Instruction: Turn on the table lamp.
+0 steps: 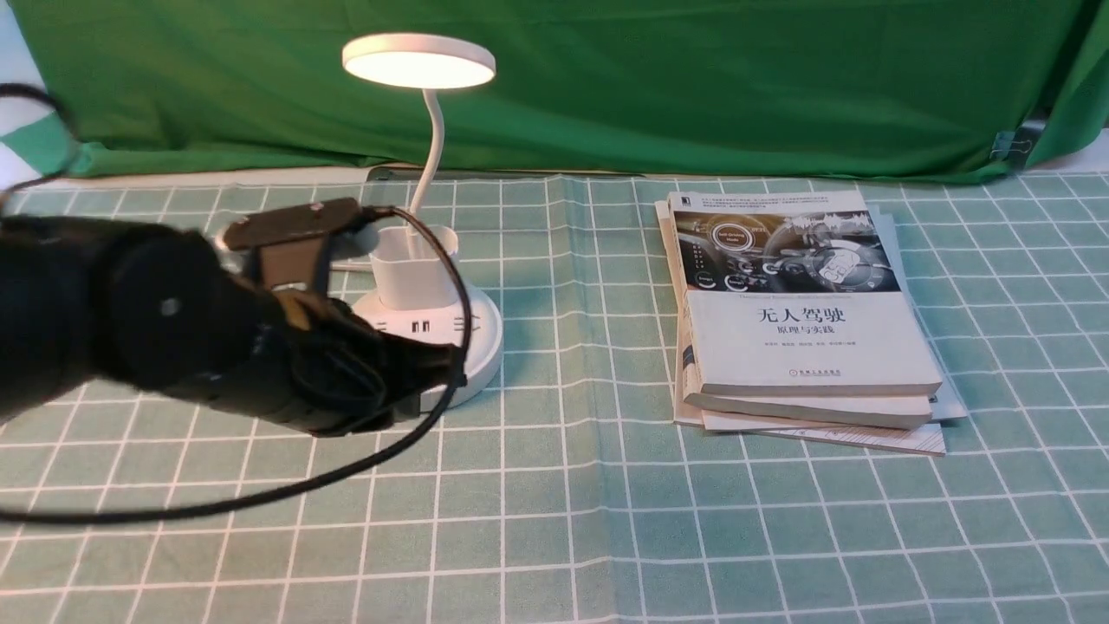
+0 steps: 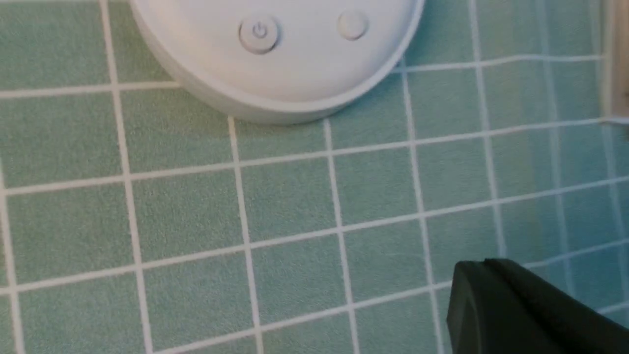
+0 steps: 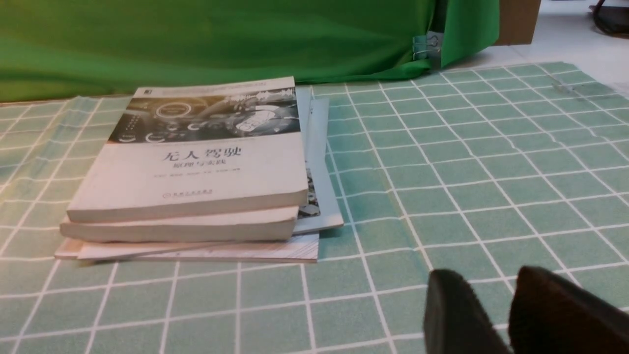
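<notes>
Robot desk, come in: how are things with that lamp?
Left tool shut, off the buttons. Right tool open, empty. Lamp lit. Books well aside, not in the way.

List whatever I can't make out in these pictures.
- Front view: the buttons, behind the left gripper.
- Left wrist view: the lamp head, outside the picture's edge.
- Front view: the lower book's cover, under the top book.
- Right wrist view: the right gripper's rear, cut off by the edge.
</notes>
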